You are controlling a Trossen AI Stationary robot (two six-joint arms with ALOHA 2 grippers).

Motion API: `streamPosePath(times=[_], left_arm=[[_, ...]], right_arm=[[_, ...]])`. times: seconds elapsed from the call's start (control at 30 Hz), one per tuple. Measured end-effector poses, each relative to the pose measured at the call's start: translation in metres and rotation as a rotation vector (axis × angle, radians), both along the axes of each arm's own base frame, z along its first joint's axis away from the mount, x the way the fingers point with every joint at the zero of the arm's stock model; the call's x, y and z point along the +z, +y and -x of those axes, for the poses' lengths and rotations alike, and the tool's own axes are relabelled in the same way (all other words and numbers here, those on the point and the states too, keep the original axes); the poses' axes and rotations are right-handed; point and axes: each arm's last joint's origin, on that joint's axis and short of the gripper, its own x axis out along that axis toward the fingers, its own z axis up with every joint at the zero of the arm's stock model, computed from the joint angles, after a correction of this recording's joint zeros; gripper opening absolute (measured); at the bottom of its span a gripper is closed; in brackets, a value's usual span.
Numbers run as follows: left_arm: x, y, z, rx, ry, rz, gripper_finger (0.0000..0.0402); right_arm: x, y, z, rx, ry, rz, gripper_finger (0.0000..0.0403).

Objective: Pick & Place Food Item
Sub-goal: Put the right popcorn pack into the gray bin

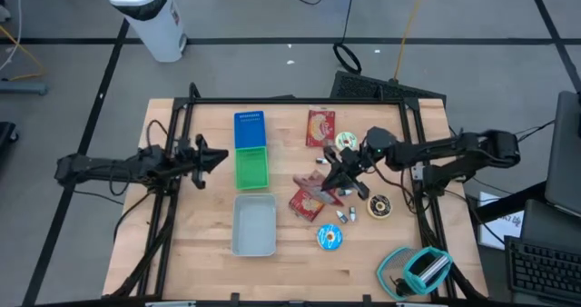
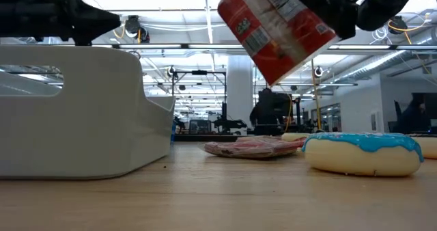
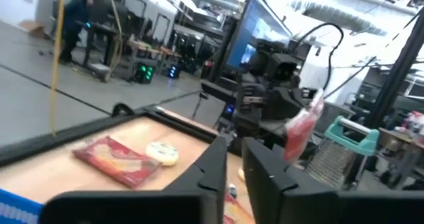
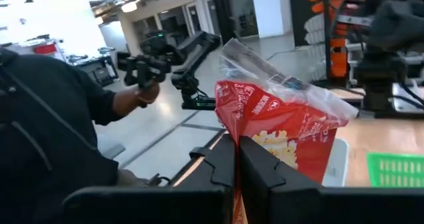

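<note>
My right gripper (image 1: 339, 174) is shut on a red snack packet (image 2: 278, 27), holding it in the air above the table's middle; the right wrist view shows the packet (image 4: 281, 121) standing out past the fingers. A second red packet (image 2: 252, 147) lies flat on the table beneath it, and a third (image 1: 320, 127) lies farther back. My left gripper (image 1: 216, 157) hovers slightly open by the green bin (image 1: 251, 169) and touches nothing. A blue bin (image 1: 249, 130) and a white bin (image 1: 254, 225) line up with the green one. My right gripper pinches the red packet by one edge (image 4: 232, 128) between its two fingers, coming from the table's right side. The packet is lifted clear of the table and sits tilted, with its crimped clear end (image 4: 265, 68) away from the fingers.
A blue-iced donut (image 1: 329, 237), a chocolate donut (image 1: 379, 207), a white donut (image 1: 345, 142) and small wrapped pieces (image 1: 345, 215) lie around the right gripper. A teal grater (image 1: 422, 271) sits at the near right corner. A person (image 4: 53, 131) stands beyond the table.
</note>
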Motion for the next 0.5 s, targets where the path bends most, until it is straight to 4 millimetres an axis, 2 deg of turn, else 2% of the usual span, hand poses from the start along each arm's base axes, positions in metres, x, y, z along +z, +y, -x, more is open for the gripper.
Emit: streamPosePath(times=[0.23, 0.4, 0.5], left_arm=[[-0.001, -0.004, -0.026, -0.140, -0.025, -0.072, 0.0143], [0.005, -0.007, -0.048, -0.219, -0.059, -0.104, 0.0169], [0.016, -0.009, -0.070, -0.272, -0.027, -0.111, 0.0172]], right_arm=[[-0.004, 0.005, -0.005, 0.024, -0.018, -0.008, 0.0000], [-0.002, 0.015, -0.005, 0.080, -0.038, -0.004, 0.0000], [-0.002, 0.020, -0.005, 0.100, -0.038, -0.005, 0.0000]])
